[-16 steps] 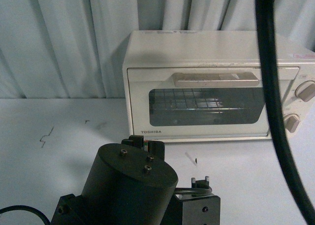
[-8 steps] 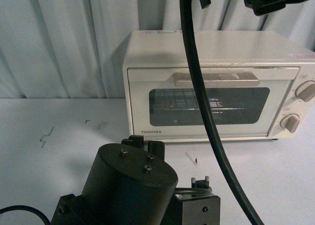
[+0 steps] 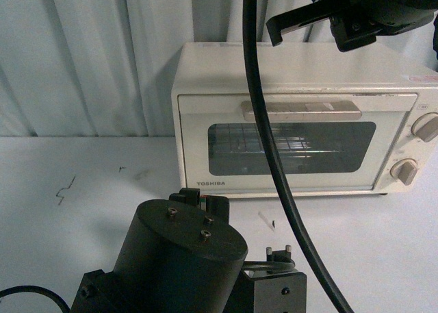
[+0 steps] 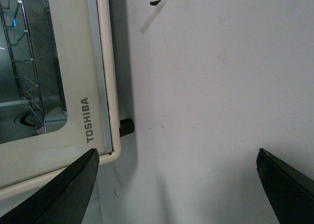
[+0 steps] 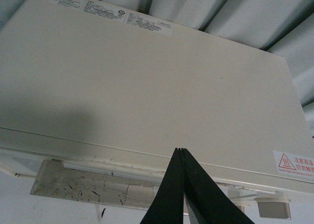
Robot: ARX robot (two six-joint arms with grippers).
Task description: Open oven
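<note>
Currently the oven (image 3: 321, 145) stands on the worktop (image 3: 82, 210) against the curtain (image 3: 102, 53), its door shut and the bar handle (image 3: 301, 110) untouched. Above the oven's top, near its front edge, the right gripper (image 5: 180, 154) hangs with fingers pressed together, holding nothing. Low before the oven's lower front corner, the left gripper (image 4: 176, 155) is spread wide and empty.

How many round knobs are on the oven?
2. The upper knob is at the right end of the oven front, by the picture's edge; the lower knob sits just below it. More may hide past that edge.
</note>
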